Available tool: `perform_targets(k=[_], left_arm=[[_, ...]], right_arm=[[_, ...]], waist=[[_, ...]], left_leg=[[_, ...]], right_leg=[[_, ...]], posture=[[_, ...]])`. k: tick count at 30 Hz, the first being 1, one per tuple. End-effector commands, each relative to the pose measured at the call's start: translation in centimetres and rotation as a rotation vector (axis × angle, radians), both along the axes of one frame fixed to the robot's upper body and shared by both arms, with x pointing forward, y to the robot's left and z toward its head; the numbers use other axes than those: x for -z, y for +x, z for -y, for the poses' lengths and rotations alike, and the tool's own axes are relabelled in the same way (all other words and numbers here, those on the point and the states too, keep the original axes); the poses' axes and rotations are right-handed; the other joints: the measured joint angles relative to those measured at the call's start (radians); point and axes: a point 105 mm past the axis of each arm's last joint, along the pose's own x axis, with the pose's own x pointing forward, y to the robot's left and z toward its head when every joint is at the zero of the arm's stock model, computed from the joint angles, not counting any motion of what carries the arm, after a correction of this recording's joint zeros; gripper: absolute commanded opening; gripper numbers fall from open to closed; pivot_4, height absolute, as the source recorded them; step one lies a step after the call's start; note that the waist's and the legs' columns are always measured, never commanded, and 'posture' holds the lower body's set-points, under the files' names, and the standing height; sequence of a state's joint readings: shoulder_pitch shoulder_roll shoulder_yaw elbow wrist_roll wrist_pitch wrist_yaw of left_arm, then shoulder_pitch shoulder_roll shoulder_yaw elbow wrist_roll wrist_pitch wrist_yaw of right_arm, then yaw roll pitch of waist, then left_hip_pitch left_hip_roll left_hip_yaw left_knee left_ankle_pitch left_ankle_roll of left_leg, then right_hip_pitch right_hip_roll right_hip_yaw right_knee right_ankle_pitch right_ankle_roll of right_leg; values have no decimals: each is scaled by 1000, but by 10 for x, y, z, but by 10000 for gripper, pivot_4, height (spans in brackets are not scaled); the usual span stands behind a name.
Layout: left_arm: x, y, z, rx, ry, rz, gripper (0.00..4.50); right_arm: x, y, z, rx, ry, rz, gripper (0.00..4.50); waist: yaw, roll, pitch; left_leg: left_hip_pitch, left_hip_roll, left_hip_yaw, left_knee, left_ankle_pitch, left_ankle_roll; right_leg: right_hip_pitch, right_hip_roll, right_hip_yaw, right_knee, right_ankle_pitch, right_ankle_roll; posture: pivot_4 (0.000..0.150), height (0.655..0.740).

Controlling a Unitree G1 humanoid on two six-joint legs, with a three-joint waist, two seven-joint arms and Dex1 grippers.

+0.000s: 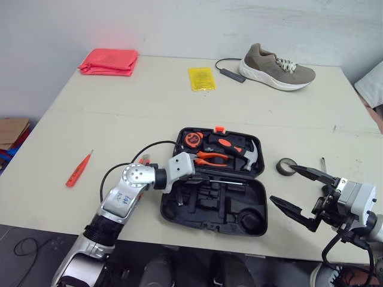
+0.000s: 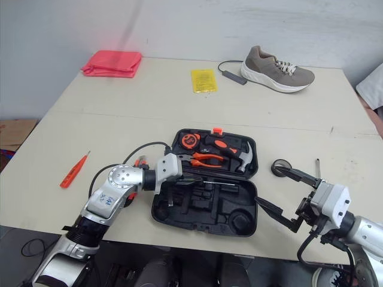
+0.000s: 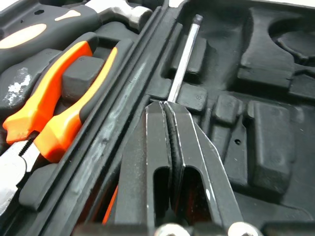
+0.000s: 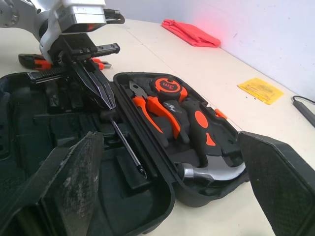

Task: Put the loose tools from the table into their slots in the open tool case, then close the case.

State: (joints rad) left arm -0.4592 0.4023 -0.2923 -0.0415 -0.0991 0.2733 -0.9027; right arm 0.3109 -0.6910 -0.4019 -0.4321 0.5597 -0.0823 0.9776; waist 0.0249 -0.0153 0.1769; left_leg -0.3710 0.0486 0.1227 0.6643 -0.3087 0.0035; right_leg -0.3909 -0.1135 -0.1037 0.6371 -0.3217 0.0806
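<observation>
L arm (image 1: 128, 194): silver-grey metal shells and a round joint w/ small screw holes. Dark handwritten marks on forearm, unreadable. The nearer section has a black band. L cable (image 1: 157, 142): thin, black, loops off the arm's far side. L gripper (image 3: 165, 104): two long black tapered fingers, slotted, w/ 2 silver screws at base. R arm (image 1: 358, 200): pale grey boxy wrist block. R cable (image 1: 326, 251): black, curls under it. R gripper (image 1: 282, 183): black fingers w/ rough, scuffed pads (image 4: 74, 182).

Table (image 1: 149, 107): tool case (image 1: 206, 222), shoe (image 1: 276, 67), red pouch (image 1: 109, 61)
</observation>
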Motion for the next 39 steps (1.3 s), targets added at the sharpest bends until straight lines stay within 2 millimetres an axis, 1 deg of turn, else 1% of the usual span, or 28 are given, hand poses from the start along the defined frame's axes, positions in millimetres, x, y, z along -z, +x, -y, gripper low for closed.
perform_targets(k=[1, 7, 12, 15, 17, 19, 20, 23, 25, 28, 29, 30, 31, 33, 34, 36, 37, 38, 39], left_arm=[[7, -4, 6, 23, 38, -3, 126], [18, -1, 9, 37, 132, 5, 126], [34, -12, 19, 134, 272, -35, 126], [43, -17, 20, 156, 352, -66, 126], [44, -16, 21, 153, 364, -62, 126], [40, -14, 24, 144, 333, -47, 126], [33, -12, 25, 139, 296, -20, 126], [8, -9, 27, 154, 136, 43, 126], [-10, -6, 21, 147, 31, 82, 126], [-34, -7, -4, 139, -107, 137, 126], [-42, -8, -17, 123, -152, 140, 4985], [-48, -9, -31, 100, -187, 147, 7174], [-52, -7, -46, 55, -205, 142, 12053], [-57, -1, -83, -63, -222, 163, 20704], [-58, 3, -105, -142, -211, 182, 26583], [-59, 6, -148, -274, -174, 208, 33738], [-60, 6, -168, -347, -159, 213, 38993], [-63, 5, -196, -440, -145, 228, 43147], [-64, 3, -221, -524, -134, 234, 44520]], right_arm=[[-14, -3, -2, 0, -10, 56, 45000], [-15, -3, -2, 7, -11, 55, 45000], [-10, -3, 1, 16, -9, 45, 45000], [-6, -4, 3, 22, -7, 37, 45000], [-3, -6, 4, 27, -6, 34, 45000], [-2, -7, 6, 35, -5, 33, 45000], [-1, -8, 8, 43, -4, 34, 45000], [-1, -11, 18, 82, -2, 39, 45000], [-1, -14, 27, 118, -4, 42, 45000], [-1, -21, 51, 208, -7, 51, 45000], [-1, -24, 59, 236, -15, 53, 45000], [-1, -27, 66, 263, -24, 54, 45000], [-2, -30, 73, 291, -32, 56, 45000], [-1, -41, 92, 363, -51, 54, 45000], [0, -47, 103, 408, -64, 53, 45000], [6, -61, 123, 485, -83, 37, 45000], [10, -69, 133, 517, -100, 25, 45000], [13, -79, 147, 577, -105, 14, 45000], [16, -88, 159, 635, -111, 9, 45000]], waist=[[1, 0, 0], [3, 0, -1], [4, 1, -1], [5, 3, -3], [5, 4, -5], [3, 6, -5], [3, 6, -6], [3, 6, -5], [1, 6, -5], [-1, 6, -4], [-3, 6, -4], [-5, 7, -4], [-7, 7, -4], [-10, 8, -4], [-11, 8, -3], [-10, 8, -3], [-11, 9, -3], [-11, 8, -3], [-11, 8, -3]], left_leg=[[0, 0, 0, 0, 0, 0], [1, -1, -1, 0, 0, 0], [1, -1, -1, 0, -1, 1], [2, -1, -3, 0, -1, 2], [4, -1, -4, 0, -2, 3], [5, -1, -5, 0, -3, 5], [6, -1, -4, 0, -6, 10], [6, -1, -5, 0, -7, 11], [5, -1, -5, 1, -7, 11], [4, 0, -5, 1, -7, 11], [4, 0, -5, 0, -7, 11], [4, 1, -5, 0, -7, 10], [5, 2, -5, 0, -7, 10], [5, 3, -5, 0, -8, 9], [6, 3, -5, -1, -8, 9], [5, 3, -5, -1, -8, 8], [6, 3, -5, -1, -9, 8], [5, 3, -5, -1, -9, 8], [5, 3, -5, -1, -10, 9]], right_leg=[[0, 0, 0, 0, 0, 0], [1, 0, 0, -1, 0, 0], [2, -1, 0, -1, 0, 0], [6, 0, -1, -4, 0, 1], [10, 0, -3, -8, 1, 2], [13, 0, -3, -10, 1, 2], [14, -1, -3, -11, 2, 3], [14, -2, -2, -11, 2, 4], [14, -2, -3, -11, 2, 4], [12, -2, -3, -11, 2, 4], [12, -3, -3, -11, 2, 4], [12, -3, -3, -11, 2, 3], [12, -3, -3, -11, 2, 3], [12, -3, -2, -11, 1, 2], [12, -3, -2, -11, 1, 2], [12, -3, -3, -11, 1, 2], [12, -3, -3, -11, 1, 2], [12, -3, -3, -12, 1, 2], [12, -3, -3, -12, 1, 2]], posture=[[1500, 7400], [1500, 7400], [1500, 7400], [1500, 7400], [1500, 7400], [1500, 7400], [1500, 7400], [1500, 7400], [1500, 7400], [1500, 7400], [1500, 7400], [1500, 7400], [1500, 7400], [1500, 7400], [1500, 7400], [1500, 7400], [1500, 7400], [1500, 7400], [1500, 7400]])
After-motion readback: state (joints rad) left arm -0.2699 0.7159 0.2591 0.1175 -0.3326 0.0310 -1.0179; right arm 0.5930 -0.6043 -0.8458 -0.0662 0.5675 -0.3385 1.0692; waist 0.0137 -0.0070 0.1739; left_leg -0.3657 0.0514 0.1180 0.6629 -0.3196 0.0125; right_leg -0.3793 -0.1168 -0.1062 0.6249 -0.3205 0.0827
